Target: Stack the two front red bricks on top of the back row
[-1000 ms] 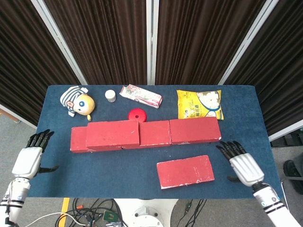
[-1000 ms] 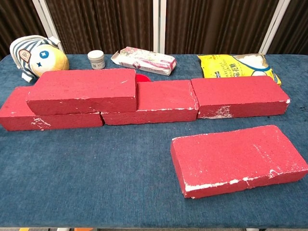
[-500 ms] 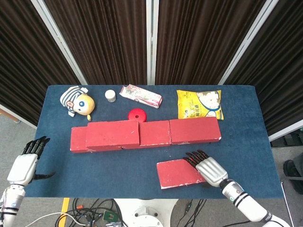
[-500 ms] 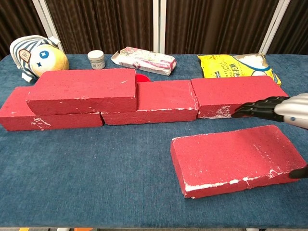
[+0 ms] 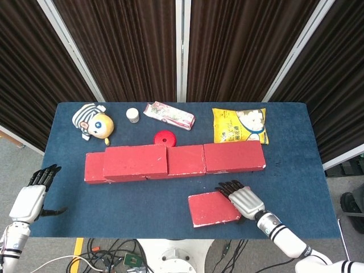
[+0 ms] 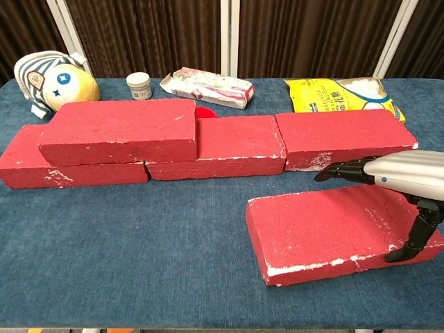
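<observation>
The front brick (image 5: 213, 208) lies flat on the blue table (image 5: 142, 193), just in front of the back row (image 5: 227, 157), below the row's right half. My right hand (image 5: 244, 200) covers the brick's right end: the fingers (image 6: 347, 170) reach flat across its top toward the row, and the thumb (image 6: 416, 236) drops down over its near edge. The brick lies flat on the cloth, and the hand has not closed on it.

I count five red bricks: three in the row, one stacked brick (image 5: 135, 161) on the row's left end, and this single one in front.

My left hand (image 5: 31, 196) hangs off the table's left edge, well away from the row, fingers spread and holding nothing.

Behind the row I see one striped plush toy (image 5: 92, 121), one small white jar (image 5: 132, 115), one pink packet (image 5: 169, 115), one red disc (image 5: 165, 137) and one yellow snack bag (image 5: 239, 125).
</observation>
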`<move>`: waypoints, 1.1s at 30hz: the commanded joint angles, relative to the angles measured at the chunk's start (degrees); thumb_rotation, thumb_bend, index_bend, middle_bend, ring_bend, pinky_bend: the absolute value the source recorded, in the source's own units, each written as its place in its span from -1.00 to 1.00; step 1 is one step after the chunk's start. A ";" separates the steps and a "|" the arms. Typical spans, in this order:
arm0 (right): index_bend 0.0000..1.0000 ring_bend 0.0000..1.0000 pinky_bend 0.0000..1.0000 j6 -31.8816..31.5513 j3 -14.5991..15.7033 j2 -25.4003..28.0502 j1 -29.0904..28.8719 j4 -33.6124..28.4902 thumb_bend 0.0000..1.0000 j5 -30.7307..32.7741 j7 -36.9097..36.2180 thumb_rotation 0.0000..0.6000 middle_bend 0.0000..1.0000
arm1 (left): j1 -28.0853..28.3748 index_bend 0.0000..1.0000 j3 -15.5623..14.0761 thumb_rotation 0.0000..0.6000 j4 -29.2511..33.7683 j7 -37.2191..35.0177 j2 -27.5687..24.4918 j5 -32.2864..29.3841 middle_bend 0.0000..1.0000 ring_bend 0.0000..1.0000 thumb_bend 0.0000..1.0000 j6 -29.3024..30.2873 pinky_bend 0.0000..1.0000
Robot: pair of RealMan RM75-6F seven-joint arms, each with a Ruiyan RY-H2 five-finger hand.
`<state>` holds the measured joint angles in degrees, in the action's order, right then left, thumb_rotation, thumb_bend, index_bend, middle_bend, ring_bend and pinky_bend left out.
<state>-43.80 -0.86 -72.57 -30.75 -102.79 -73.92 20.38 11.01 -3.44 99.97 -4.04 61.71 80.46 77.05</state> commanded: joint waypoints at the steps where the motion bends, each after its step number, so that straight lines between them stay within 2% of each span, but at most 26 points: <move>1: -1.00 -1.00 -1.00 0.92 0.22 -0.56 -0.91 0.49 -1.00 1.29 0.02 1.00 -1.00 | -0.08 -0.93 0.23 1.00 0.02 -0.09 -0.05 0.02 -1.00 -1.00 -1.00 -0.19 -1.00; 26: -1.00 -1.00 -1.00 1.70 2.50 -3.06 -4.68 2.55 -1.00 5.48 -0.28 1.00 -1.00 | -1.11 -0.93 1.83 1.00 -0.92 -0.80 0.40 0.37 -1.00 -1.00 -1.00 -1.38 -1.00; 33: -1.00 -0.99 -1.00 -0.44 2.74 -3.83 -4.30 2.96 -0.99 4.82 -0.92 1.00 -0.87 | -1.40 -0.93 2.15 1.00 -1.37 -1.39 0.71 0.44 -1.00 -1.00 -1.00 -1.52 -1.00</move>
<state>-44.19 1.85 -76.35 -35.08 -99.83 -69.05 19.52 9.60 -1.29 98.60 -5.42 62.42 80.90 75.53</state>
